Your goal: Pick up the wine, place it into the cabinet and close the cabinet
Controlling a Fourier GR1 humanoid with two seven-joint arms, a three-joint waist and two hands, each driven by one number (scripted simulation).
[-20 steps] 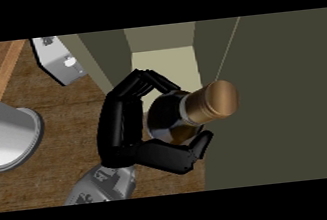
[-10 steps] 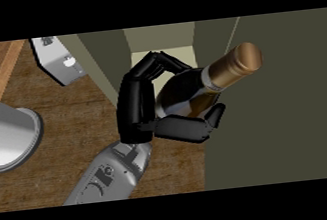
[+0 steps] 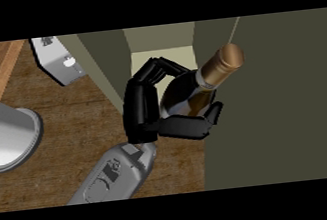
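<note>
curling round a dark glass wine bottle with a tan foil neck (image 3: 213,74), the robot's black left hand (image 3: 143,109) holds it at the mouth of an olive-green cabinet (image 3: 285,109). the fingers (image 3: 158,68) wrap over the far side of the bottle's body and the thumb (image 3: 194,125) closes across its near side, so the hand is clasped round the bottle and hides its lower part. the bottle is tilted, its rounded tan top leaning toward the view's upper right, where it overlaps the edge of the cabinet's broad dark panel. a pale band shows on the bottle's shoulder between the fingers and the thumb. behind the hand, a narrow pale opening (image 3: 161,44) lies between that broad panel and a slimmer olive panel (image 3: 111,62) at the left. whether the bottle's base rests on anything cannot be told. the grey forearm (image 3: 117,174) comes in from the lower edge, left of centre, over a brown wood-grain counter top (image 3: 70,116). 1 large grey metal cylinder (image 3: 2,134) with a rimmed end lies at the view's left edge, well apart from the hand. near the top left, a flat grey metal piece with a small knob (image 3: 57,60) sits just beside the slimmer panel.
</note>
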